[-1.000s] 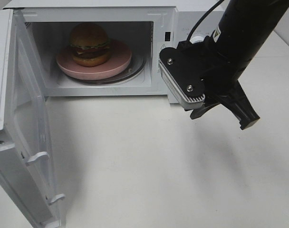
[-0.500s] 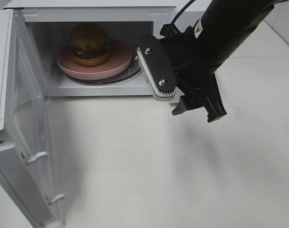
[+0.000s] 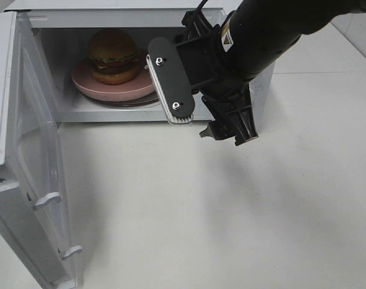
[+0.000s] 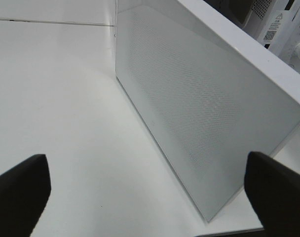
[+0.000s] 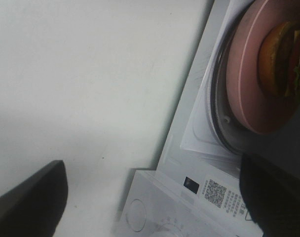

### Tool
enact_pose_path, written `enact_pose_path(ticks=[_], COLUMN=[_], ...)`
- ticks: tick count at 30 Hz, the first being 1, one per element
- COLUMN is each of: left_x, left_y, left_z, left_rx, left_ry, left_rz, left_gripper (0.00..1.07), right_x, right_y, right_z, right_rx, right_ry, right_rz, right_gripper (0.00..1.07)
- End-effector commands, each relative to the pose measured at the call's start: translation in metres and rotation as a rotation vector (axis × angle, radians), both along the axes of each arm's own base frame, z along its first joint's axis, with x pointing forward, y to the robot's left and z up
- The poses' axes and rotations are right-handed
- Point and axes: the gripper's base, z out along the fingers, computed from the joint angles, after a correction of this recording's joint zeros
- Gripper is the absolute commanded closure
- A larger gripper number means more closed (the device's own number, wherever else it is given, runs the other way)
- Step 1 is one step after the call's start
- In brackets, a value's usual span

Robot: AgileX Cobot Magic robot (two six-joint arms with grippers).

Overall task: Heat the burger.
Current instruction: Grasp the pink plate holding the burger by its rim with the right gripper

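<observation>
Burger (image 3: pixel 113 56) on pink plate (image 3: pixel 135 91) inside microwave (image 3: pixel 111 15), unmoved; door (image 3: pixel 26 180) swung wide. Right pincer (image 3: pixel 228 133) shifted leftward since earlier frame, now before cavity's right side above bench (image 3: pixel 201 229), arm hiding plate's right edge; fingers apart, empty. Left pincer (image 4: pixel 150 192) apart, empty.

Right wrist view crops burger (image 5: pixel 276 59) and plate (image 5: pixel 246 86).
</observation>
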Motion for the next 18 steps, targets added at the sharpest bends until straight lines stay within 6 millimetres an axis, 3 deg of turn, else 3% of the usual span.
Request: enact_pose_path(ticks=[1, 18], left_x=[-0.002, -0.002], left_y=[0.000, 0.000], left_z=[0.000, 0.000], left_rx=[-0.015, -0.015], left_ry=[-0.024, -0.024], left_rz=[0.002, 0.002], left_gripper=[0.07, 0.07], right_x=[0.005, 0.041], right_y=[0.007, 0.040], right_z=[-0.002, -0.024], right_rx=[0.027, 0.063], right_ry=[-0.009, -0.023], right_rz=[-0.019, -0.023], right_gripper=[0.18, 0.20])
